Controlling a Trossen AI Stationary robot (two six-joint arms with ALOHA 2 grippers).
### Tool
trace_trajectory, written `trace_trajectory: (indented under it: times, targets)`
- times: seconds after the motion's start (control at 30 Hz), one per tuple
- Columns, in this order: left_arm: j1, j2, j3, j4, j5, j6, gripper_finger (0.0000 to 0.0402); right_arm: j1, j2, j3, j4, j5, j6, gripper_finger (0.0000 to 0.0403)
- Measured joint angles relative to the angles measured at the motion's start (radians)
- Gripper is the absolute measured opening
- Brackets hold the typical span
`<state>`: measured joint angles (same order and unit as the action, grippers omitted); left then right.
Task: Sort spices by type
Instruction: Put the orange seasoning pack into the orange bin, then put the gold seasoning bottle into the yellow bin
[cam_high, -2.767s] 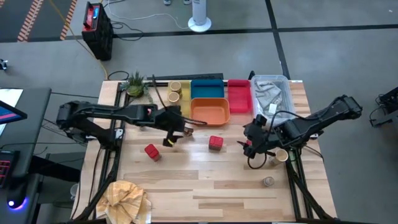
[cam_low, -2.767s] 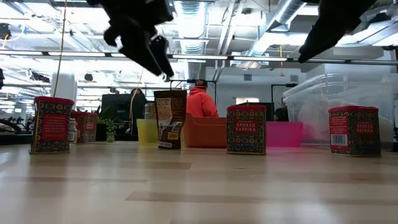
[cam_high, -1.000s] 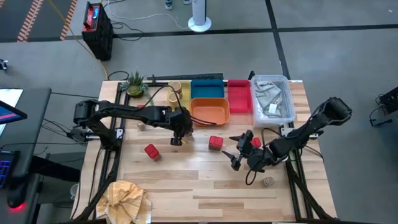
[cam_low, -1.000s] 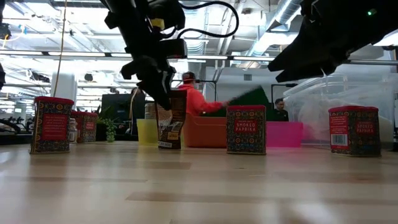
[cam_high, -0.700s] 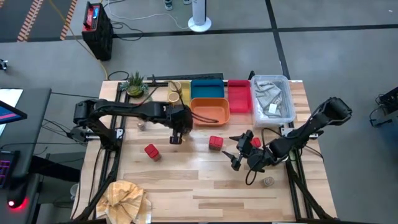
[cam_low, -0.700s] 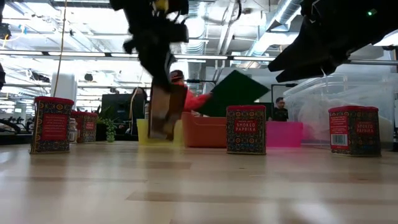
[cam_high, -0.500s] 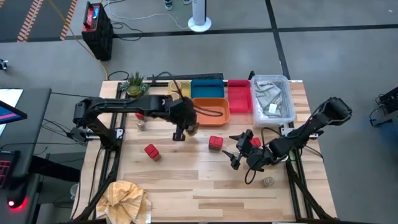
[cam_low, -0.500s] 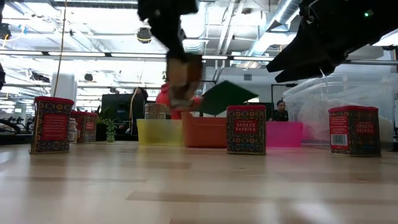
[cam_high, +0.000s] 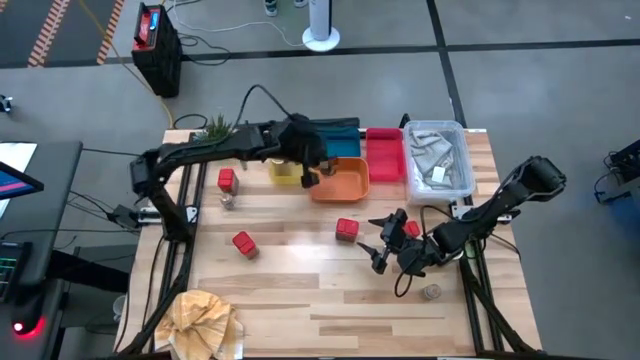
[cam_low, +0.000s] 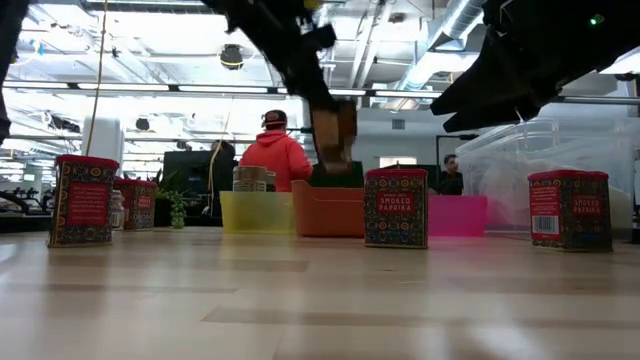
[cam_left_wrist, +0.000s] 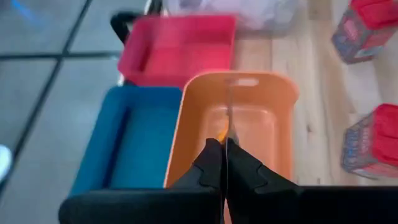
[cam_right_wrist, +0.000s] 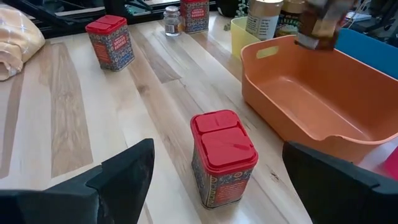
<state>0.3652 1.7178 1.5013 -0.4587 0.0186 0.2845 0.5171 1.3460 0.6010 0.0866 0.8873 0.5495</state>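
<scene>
My left gripper (cam_high: 308, 177) hangs over the far left part of the orange tray (cam_high: 348, 183), shut on a dark brown spice packet (cam_low: 336, 136). The right wrist view also shows the packet (cam_right_wrist: 318, 22) above that tray. My right gripper (cam_high: 374, 243) stands open low over the table, its fingers pointing at a red tin (cam_right_wrist: 224, 158) that stands on its base just ahead of them. Other red tins (cam_high: 227, 180) (cam_high: 244, 244) stand on the table's left half. A small shaker (cam_high: 228, 201) stands near the far one. My left gripper pinches the brown packet by its top end (cam_low: 327, 108) between its two fingers, coming from above and slanting down. The packet hangs below the fingers, clear of the table and above the orange tray. In the left wrist view only its thin edge (cam_left_wrist: 228, 123) shows.
Along the far edge stand a yellow tray (cam_high: 283, 174), a blue tray (cam_high: 340, 141), a pink tray (cam_high: 385, 155) and a clear bin (cam_high: 438, 158). A green plant (cam_high: 214, 130) is at the far left, a yellow cloth (cam_high: 200, 320) at the near left, a small jar (cam_high: 431, 291) near right.
My left gripper has shut on the brown packet where it stood on the table, lifted it clear, and carried it up and toward the far right, over the orange tray. The packet now hangs tilted below the fingers.
</scene>
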Motion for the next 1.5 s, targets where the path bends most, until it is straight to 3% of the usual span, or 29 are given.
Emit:
trace_trajectory:
  times: [0.27,0.53,0.67,0.83,1.03,1.13,1.3,1.5]
  targets:
    - [0.009,0.160,0.033,0.007,0.029,0.003,0.0000,0.000,0.000,0.000,-0.009,0.000,0.000,0.0379]
    - [-0.018,0.181,0.045,-0.002,0.030,0.003,0.0005,-0.009,0.000,0.000,-0.025,0.000,0.000,0.0379]
    - [-0.039,0.181,0.045,-0.038,0.029,0.025,0.0050,-0.010,0.000,0.000,-0.027,0.000,-0.001,0.0379]
    - [-0.060,0.181,0.049,-0.058,-0.031,0.035,0.0144,-0.010,0.000,0.000,-0.027,0.000,-0.009,0.0379]
    - [-0.066,0.179,0.204,-0.239,-0.048,0.063,0.0224,-0.009,0.000,0.000,-0.027,0.001,-0.012,0.0379]
    - [-0.089,0.179,0.269,-0.328,-0.006,0.079,0.0236,-0.009,0.000,0.000,-0.029,0.001,-0.012,0.0379]
    - [-0.156,0.181,0.277,-0.370,0.049,0.088,0.0235,-0.001,-0.015,0.000,-0.080,0.001,-0.004,0.0379]
    - [-0.243,0.164,0.169,-0.273,0.052,0.064,0.0234,0.055,-0.163,0.011,-0.306,0.001,0.077,0.0379]
